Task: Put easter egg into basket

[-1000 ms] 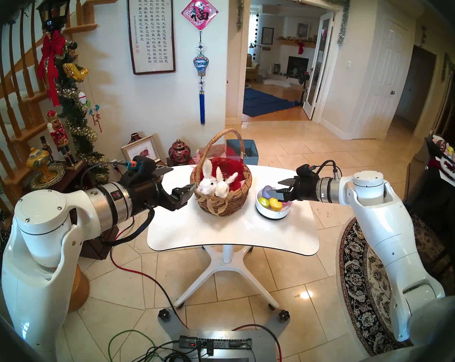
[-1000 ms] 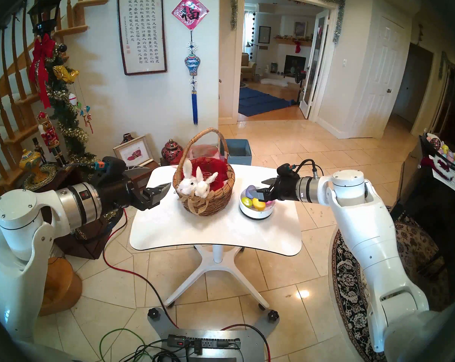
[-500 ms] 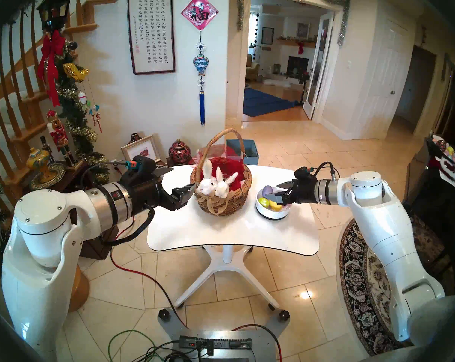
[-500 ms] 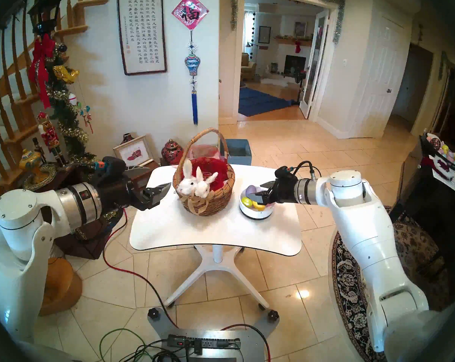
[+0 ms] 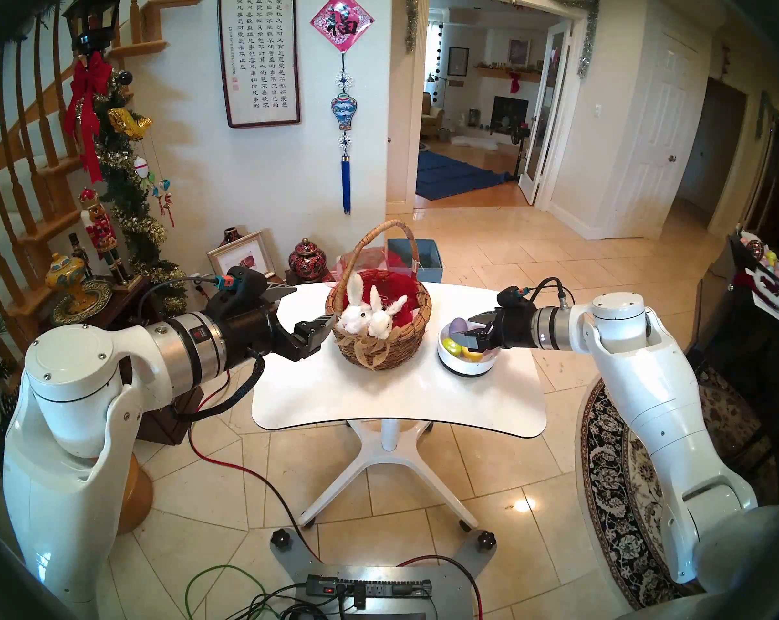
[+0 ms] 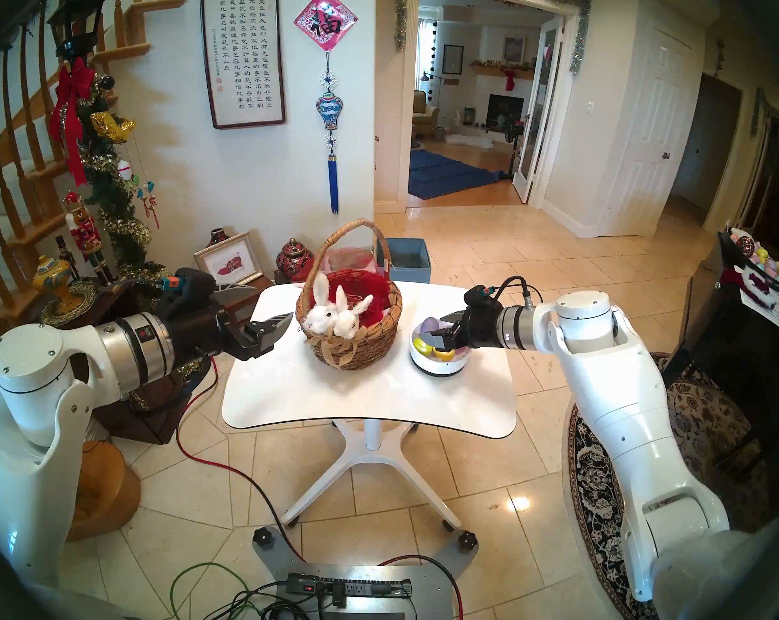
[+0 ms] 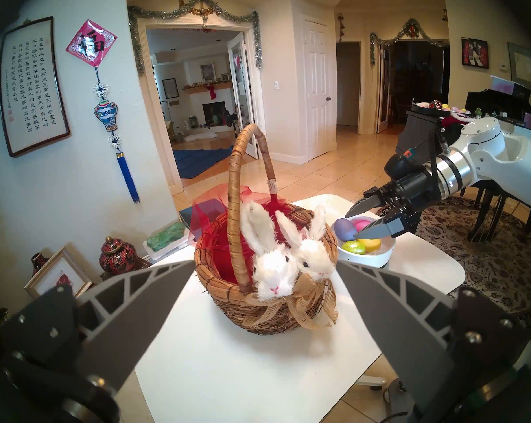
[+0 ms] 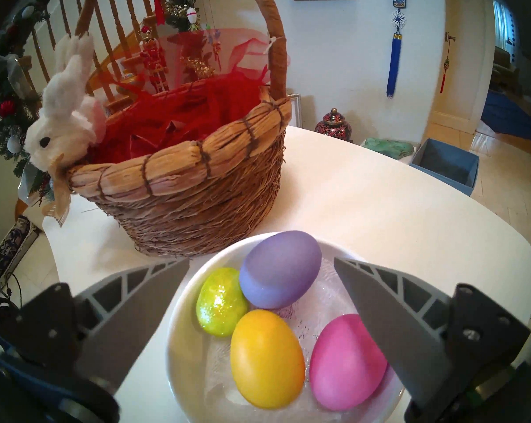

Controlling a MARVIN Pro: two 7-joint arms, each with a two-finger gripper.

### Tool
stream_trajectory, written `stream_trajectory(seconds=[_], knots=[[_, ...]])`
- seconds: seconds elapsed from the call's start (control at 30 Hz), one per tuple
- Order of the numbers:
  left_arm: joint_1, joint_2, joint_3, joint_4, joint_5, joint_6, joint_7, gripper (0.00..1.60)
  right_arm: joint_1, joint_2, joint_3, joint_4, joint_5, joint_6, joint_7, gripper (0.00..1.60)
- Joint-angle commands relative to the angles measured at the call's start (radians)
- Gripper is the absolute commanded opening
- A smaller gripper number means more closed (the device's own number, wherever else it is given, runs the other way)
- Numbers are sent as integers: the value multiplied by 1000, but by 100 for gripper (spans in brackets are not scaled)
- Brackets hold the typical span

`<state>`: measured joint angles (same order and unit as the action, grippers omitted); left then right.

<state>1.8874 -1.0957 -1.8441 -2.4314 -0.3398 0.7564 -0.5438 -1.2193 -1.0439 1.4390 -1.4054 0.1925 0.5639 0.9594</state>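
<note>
Nothing delivered yet: right hand [image 8: 261, 279] hangs released over four eggs [image 8: 267, 356] (lower frame); basket [image 8: 194, 181] awaits, left hand [image 7: 261, 294] released too.

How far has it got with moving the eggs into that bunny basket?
None moved yet: the basket shows only red lining. All four eggs, purple, green, yellow and pink, sit in the white bowl. The right gripper hangs open over them. Grasping, carrying and dropping remain.

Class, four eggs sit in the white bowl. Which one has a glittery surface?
The green egg, on the basket side of the bowl. It sparkles; the purple, yellow and pink eggs are plain and matte.
</note>
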Motion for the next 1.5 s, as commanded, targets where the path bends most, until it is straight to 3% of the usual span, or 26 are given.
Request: stream_trajectory(seconds=[0.0,0.4,1.47], knots=[[-8,2,-3,-4,0,0,0,160,23,-4,3,-3,-5,-4,-11,160],[-8,-1,-3,-4,3,1,-3,160,23,-6,-11,2,-41,-22,-32,160],[-11,-7,-4,-4,12,3,-11,160,3,-16,-7,4,-46,-37,-24,160]])
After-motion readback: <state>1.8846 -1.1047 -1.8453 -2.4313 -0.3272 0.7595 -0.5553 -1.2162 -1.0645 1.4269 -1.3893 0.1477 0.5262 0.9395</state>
